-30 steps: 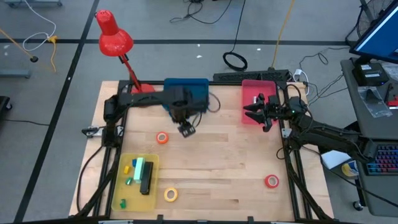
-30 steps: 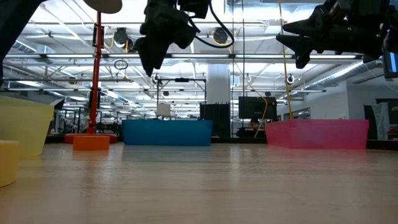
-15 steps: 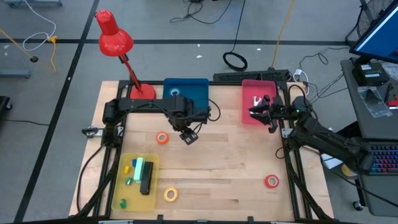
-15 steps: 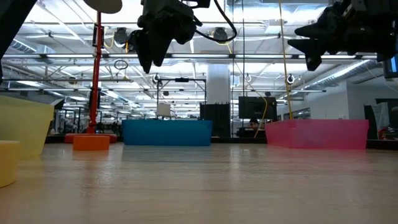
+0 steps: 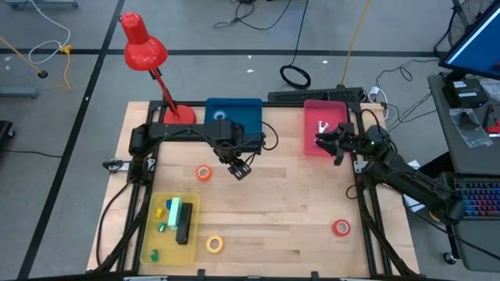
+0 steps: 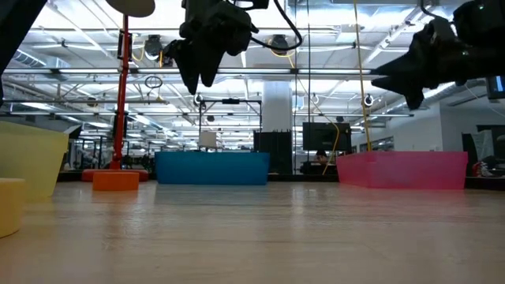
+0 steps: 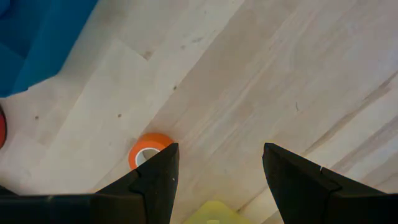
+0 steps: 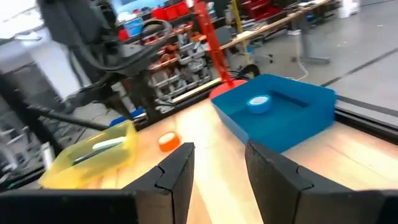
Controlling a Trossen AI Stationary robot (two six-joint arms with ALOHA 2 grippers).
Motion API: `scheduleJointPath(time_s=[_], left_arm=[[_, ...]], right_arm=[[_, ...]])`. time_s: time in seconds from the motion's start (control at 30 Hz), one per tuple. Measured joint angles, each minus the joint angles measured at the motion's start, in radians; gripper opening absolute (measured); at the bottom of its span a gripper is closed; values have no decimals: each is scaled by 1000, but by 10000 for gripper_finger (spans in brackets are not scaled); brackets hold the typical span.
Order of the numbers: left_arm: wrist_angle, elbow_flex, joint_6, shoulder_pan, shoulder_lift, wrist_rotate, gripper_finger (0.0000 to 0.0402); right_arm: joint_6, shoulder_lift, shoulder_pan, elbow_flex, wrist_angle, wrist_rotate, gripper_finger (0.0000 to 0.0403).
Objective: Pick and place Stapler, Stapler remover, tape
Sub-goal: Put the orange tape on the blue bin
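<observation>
1. Above the table's middle, just in front of the blue bin (image 5: 234, 115), the left gripper (image 5: 240, 167) hangs clear of the wood with its fingers part open and nothing between them.
2. Nearest to it is the orange tape roll (image 5: 204, 173), flat on the table a little to the left-arm side of the gripper and slightly nearer the front edge; the left wrist view shows the same roll (image 7: 148, 149) just beside one of the left arm's own fingers, not between the two.
3. A ring has no long axis (any approach angle serves), so the coming move appears to turn only on a short sideways shift followed by a descent.
4. Over the pink bin (image 5: 312, 144) at the table's far right side, the right gripper (image 5: 322, 141) holds its fingers part open; the right wrist view shows nothing in its gap.
5. Near the front right corner lies the red tape roll (image 5: 341, 227), well apart from both grippers, with the right arm the closer.
6. Near the front edge lies the yellow tape roll (image 5: 215, 244), just beside the yellow tray (image 5: 194, 204), in which the black stapler (image 5: 184, 222) lies lengthwise front to back.
7. A blue tape roll (image 8: 259, 102) lies inside the blue bin.
</observation>
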Motion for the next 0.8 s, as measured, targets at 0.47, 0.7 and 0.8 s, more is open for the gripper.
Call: scheduleJointPath(time_s=[0.47, 0.7, 0.8], left_arm=[[1, 0, 20, 44, 0, -5, 232], [1, 0, 35, 76, 0, -5, 232], [1, 0, 38, 83, 0, -7, 232]], right_arm=[[98, -49, 31, -91, 5, 197, 134], [184, -140, 97, -91, -1, 83, 133], [202, -195, 134, -91, -7, 87, 133]])
